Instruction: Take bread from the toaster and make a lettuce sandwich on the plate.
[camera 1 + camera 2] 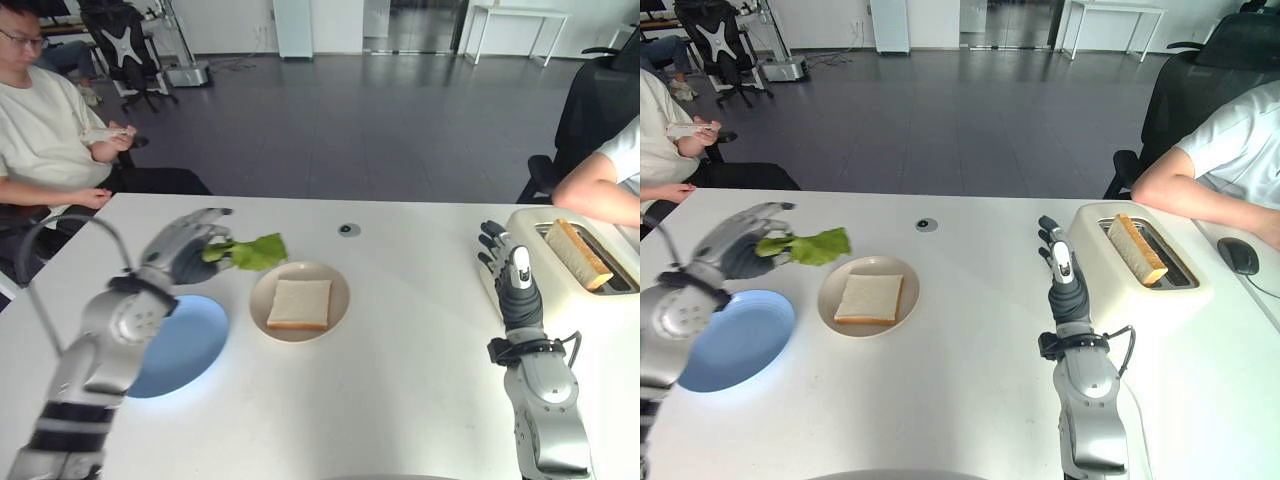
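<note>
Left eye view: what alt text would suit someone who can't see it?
The robot's left hand holds a lettuce leaf beside a cream plate bearing one bread slice. Its open right hand is beside a white toaster holding a toast slice.

A blue plate (190,350) lies on the white table (400,360), just nearer than the left hand (190,245). A round grommet (348,229) sits between the hands, and a computer mouse (1238,255) lies well right of the right hand (1055,255).

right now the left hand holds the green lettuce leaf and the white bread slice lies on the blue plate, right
No. The left hand holds the green lettuce leaf, but the white bread slice lies on the round beige plate, per the left eye view.
</note>
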Action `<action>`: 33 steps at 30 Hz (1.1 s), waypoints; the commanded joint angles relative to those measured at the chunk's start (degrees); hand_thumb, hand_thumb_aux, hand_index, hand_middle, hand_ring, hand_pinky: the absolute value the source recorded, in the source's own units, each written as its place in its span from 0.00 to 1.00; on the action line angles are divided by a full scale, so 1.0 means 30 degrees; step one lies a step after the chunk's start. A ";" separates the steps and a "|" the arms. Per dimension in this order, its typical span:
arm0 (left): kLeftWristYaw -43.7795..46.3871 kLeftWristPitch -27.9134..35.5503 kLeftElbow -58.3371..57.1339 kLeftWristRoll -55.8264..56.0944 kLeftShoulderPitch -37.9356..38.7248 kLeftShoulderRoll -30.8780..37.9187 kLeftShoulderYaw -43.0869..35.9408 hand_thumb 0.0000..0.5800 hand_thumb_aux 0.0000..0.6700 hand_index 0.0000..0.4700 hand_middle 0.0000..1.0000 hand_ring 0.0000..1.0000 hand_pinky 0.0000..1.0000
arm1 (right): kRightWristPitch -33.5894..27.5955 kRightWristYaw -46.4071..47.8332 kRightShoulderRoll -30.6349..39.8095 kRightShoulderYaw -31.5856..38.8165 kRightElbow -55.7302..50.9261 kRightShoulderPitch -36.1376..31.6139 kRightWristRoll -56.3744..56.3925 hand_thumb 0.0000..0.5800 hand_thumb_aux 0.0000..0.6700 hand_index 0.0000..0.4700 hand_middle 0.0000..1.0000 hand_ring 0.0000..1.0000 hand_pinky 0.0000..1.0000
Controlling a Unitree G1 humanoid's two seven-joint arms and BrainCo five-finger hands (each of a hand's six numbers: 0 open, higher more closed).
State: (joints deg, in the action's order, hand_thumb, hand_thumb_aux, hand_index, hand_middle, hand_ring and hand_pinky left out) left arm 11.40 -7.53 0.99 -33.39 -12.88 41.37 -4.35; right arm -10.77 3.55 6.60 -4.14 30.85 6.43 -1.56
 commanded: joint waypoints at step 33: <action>0.1148 0.1006 0.5211 1.3615 0.3506 -0.5770 0.5241 0.00 0.00 0.00 0.00 0.00 0.00 | 0.1292 0.0328 1.1525 -0.5612 -0.7673 -0.0509 -0.7899 0.00 0.00 0.00 0.00 0.00 0.00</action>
State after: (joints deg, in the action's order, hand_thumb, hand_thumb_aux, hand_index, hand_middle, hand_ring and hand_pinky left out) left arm 13.67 -6.55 9.69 -4.39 -6.77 28.54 7.18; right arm -7.46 3.45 39.38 -24.50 11.95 4.75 -22.59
